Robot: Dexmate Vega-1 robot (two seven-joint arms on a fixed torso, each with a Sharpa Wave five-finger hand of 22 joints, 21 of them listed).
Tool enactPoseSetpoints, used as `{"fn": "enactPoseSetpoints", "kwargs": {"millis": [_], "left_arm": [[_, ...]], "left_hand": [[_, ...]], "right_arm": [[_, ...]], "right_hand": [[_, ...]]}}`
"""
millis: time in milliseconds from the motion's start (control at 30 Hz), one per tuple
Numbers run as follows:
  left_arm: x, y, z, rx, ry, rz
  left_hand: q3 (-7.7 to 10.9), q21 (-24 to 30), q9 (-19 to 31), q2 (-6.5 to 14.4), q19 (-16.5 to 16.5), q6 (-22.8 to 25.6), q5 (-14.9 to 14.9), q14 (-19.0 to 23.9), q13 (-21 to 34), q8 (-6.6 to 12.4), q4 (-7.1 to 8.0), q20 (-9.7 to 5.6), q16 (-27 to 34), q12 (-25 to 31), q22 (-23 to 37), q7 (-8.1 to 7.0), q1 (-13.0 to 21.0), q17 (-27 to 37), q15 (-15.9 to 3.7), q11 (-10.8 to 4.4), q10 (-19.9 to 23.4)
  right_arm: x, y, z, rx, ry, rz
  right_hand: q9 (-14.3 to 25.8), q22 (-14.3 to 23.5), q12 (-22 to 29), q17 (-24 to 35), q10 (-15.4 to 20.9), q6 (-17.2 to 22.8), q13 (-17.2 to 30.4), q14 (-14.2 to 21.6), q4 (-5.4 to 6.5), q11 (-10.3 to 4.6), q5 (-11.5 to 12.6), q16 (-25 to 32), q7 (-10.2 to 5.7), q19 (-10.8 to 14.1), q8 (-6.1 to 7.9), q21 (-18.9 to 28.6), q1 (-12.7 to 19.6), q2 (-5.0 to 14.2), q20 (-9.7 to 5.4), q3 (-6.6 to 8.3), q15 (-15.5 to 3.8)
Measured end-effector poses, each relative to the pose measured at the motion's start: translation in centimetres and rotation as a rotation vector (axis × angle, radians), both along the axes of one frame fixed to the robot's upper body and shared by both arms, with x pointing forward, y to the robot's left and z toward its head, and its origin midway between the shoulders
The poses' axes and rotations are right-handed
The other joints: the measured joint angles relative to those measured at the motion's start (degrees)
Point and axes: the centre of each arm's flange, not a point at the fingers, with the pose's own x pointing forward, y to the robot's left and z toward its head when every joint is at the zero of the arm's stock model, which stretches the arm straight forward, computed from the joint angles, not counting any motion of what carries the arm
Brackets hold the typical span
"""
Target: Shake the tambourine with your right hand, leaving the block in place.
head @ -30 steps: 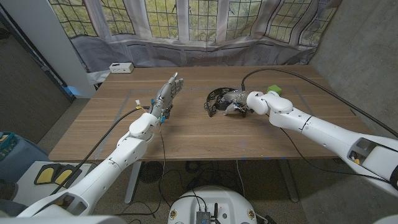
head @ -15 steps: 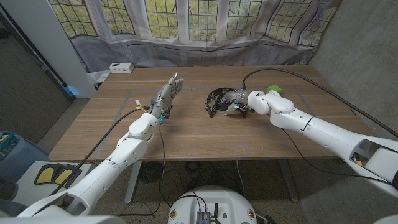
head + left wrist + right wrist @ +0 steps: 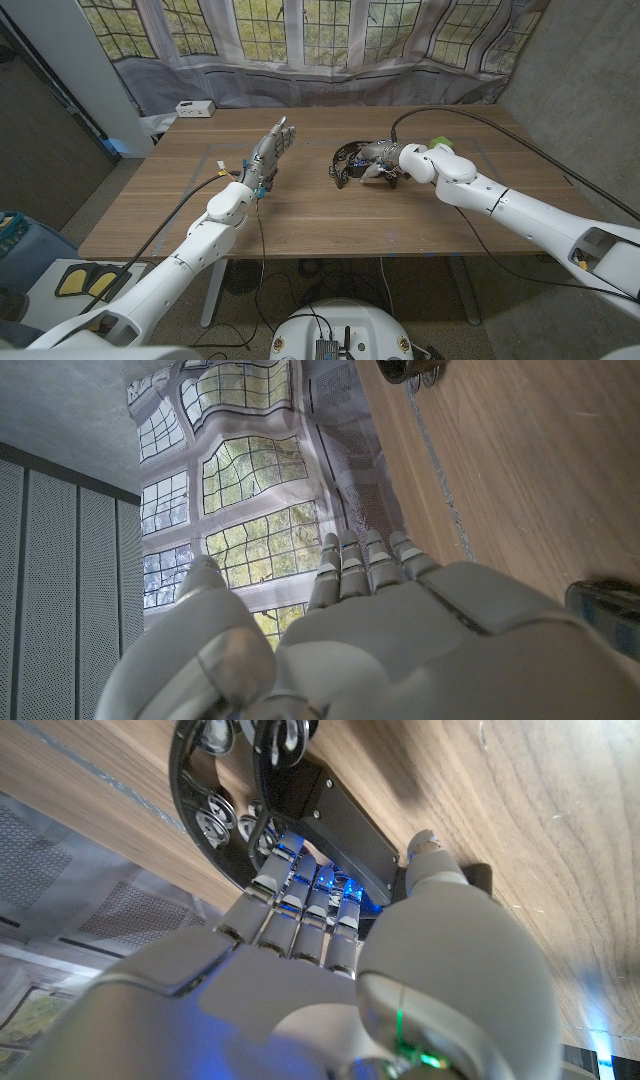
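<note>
Right hand (image 3: 378,160) grips the black tambourine (image 3: 352,160) on the wood-grain tabletop (image 3: 300,215).
Its fingers (image 3: 300,905) curl around the curved frame; left hand (image 3: 268,152) stands open, fingers straight.

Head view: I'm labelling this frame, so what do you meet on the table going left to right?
White box → left hand → tambourine → right hand, at the tambourine → green block.
</note>
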Motion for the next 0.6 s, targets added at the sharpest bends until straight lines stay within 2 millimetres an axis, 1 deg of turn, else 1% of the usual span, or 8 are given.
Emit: {"fn": "enactPoseSetpoints", "kwargs": {"millis": [200,300,333,400,533,600], "left_arm": [[0.0,0.0,0.0,0.000,-0.001,-0.001],[0.0,0.1,0.0,0.000,-0.001,-0.001],[0.1,0.1,0.0,0.000,-0.002,-0.001],[0.1,0.1,0.0,0.000,-0.003,-0.002],[0.1,0.0,0.1,-0.001,-0.005,-0.002],[0.1,0.0,0.1,-0.001,-0.005,-0.003]], "left_hand": [[0.00,0.00,0.00,0.00,0.00,0.00,0.00,0.00,0.00,0.00,0.00,0.00,0.00,0.00,0.00,0.00,0.00,0.00,0.00,0.00,0.00],[0.00,0.00,0.00,0.00,0.00,0.00,0.00,0.00,0.00,0.00,0.00,0.00,0.00,0.00,0.00,0.00,0.00,0.00,0.00,0.00,0.00],[0.00,0.00,0.00,0.00,0.00,0.00,0.00,0.00,0.00,0.00,0.00,0.00,0.00,0.00,0.00,0.00,0.00,0.00,0.00,0.00,0.00],[0.00,0.00,0.00,0.00,0.00,0.00,0.00,0.00,0.00,0.00,0.00,0.00,0.00,0.00,0.00,0.00,0.00,0.00,0.00,0.00,0.00],[0.00,0.00,0.00,0.00,0.00,0.00,0.00,0.00,0.00,0.00,0.00,0.00,0.00,0.00,0.00,0.00,0.00,0.00,0.00,0.00,0.00],[0.00,0.00,0.00,0.00,0.00,0.00,0.00,0.00,0.00,0.00,0.00,0.00,0.00,0.00,0.00,0.00,0.00,0.00,0.00,0.00,0.00]], "right_arm": [[-0.6,0.0,0.5,0.013,-0.015,0.007],[-0.8,-0.1,0.6,0.019,-0.023,0.009],[-0.9,-0.1,0.8,0.024,-0.027,0.009],[-1.0,-0.2,0.9,0.030,-0.031,0.012],[-1.3,-0.3,1.1,0.046,-0.038,0.016],[-1.5,-0.4,1.2,0.057,-0.039,0.017]], "right_hand": [[0.00,0.00,0.00,0.00,0.00,0.17,0.00,0.00,0.00,0.00,0.00,0.00,-0.17,0.00,0.00,0.00,0.00,0.00,0.00,0.00,0.00],[0.00,0.00,0.00,-0.24,0.32,0.43,0.00,0.29,0.00,0.32,0.00,0.44,-0.41,0.03,0.00,0.00,0.00,0.00,-0.03,0.00,-0.29],[0.00,0.00,0.00,-0.27,0.32,0.63,0.00,0.31,0.00,0.32,0.00,0.44,-0.21,0.20,0.00,0.00,0.00,0.00,-0.20,0.00,-0.31],[0.00,0.00,0.00,-0.26,0.60,0.63,0.00,0.31,0.00,0.03,0.00,0.44,-0.21,0.44,0.00,-0.10,0.00,0.00,0.04,0.00,-0.31],[0.00,-0.01,0.00,-0.26,0.62,0.63,0.01,0.74,0.00,0.01,0.00,0.44,-0.21,0.51,0.00,-0.44,-0.46,0.47,0.11,0.00,-0.29],[0.00,0.00,0.21,-0.26,0.62,0.63,0.00,0.82,0.00,0.01,0.00,0.44,-0.21,0.51,0.00,-0.44,-0.62,0.29,0.11,0.00,-0.20]]}}
